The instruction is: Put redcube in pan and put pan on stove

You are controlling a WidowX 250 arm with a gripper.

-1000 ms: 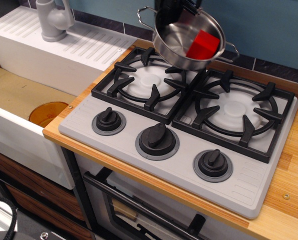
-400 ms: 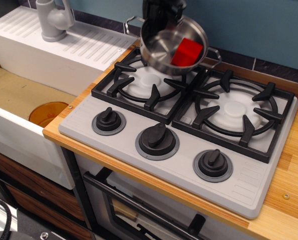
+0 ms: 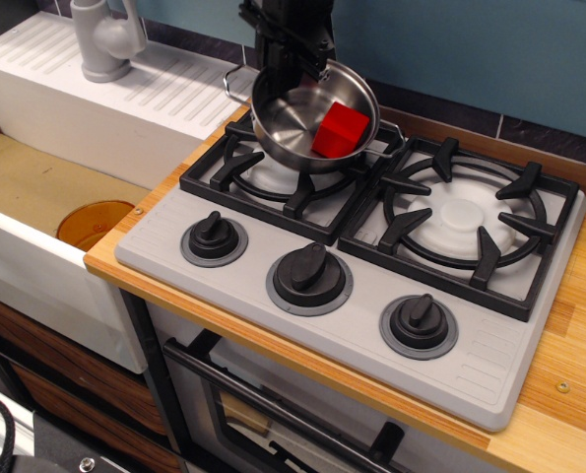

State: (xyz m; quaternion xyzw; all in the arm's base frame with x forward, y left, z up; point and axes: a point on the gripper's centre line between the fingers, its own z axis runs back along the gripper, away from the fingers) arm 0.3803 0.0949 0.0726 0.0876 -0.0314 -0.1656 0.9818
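Leftward and downward travel of the pan [image 3: 307, 123] is evident against the frames a second and a fraction of a second before: it hung high between the two burners, and it now sits low over the left grate [image 3: 283, 168]. The redcube [image 3: 342, 130] has ridden along inside, lying against the wall farthest from the jaws. The gripper [image 3: 285, 67] descends from above and its jaws are closed on the pan's rear rim; the fingertips themselves are partly hidden by the dark arm body.

The pan appears tilted, its far rim lower than the gripped side. Whether its base already touches the grate cannot be told from this view.

Step in hand, as judged: the first half of the task is complete, with the cube in the pan; the second half, setting the pan on the stove [image 3: 361, 296], is near its end.

The next move probably calls for lowering straight down below the jaws until the base rests level on the left grate, then opening the jaws and lifting clear without dragging the rim. A tilted release could let the pan rock or the cube slide.

The surface [image 3: 578, 394], beyond the stove on the side away from the jaws, carries nothing relevant.
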